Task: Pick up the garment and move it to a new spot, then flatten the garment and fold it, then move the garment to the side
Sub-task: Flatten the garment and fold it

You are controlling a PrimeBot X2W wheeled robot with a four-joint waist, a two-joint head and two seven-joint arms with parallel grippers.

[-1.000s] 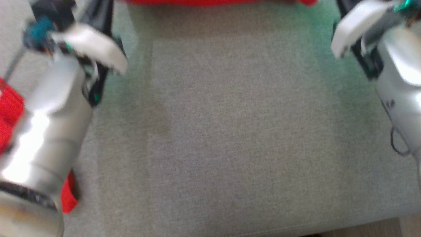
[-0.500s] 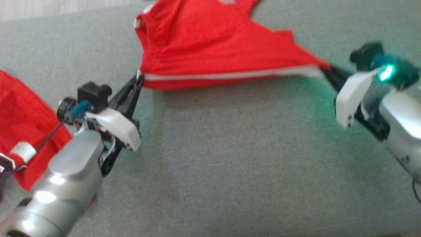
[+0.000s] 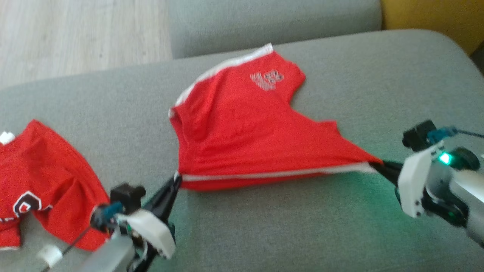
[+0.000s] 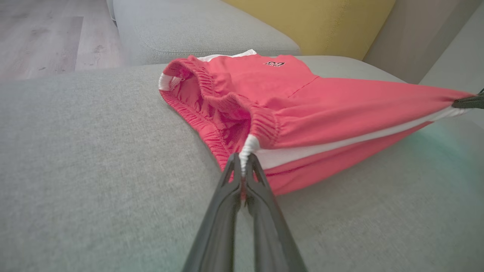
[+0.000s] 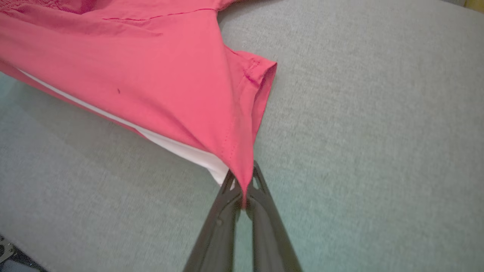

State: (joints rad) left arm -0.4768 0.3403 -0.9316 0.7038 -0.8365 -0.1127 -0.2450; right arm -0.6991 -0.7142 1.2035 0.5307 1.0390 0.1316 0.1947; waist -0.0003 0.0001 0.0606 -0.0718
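Red soft-cloth shorts with a white side stripe lie in the middle of the head view on the grey woven sofa cushion. Their lower edge is pulled into a straight line between the two grippers. The left gripper is pinched tight on the white end of the gathered elastic waistband. The right gripper, at the right of the frame, is pinched tight on the hem corner of one leg. I judge the cloth to be light, limp and a little stretchy, so it will sag and wrinkle once the tension goes, and so thin a pinch may slip. Corners, waistband and hems seem the good places to hold, because the seams there are thicker. A second red garment lies apart at the lower left.
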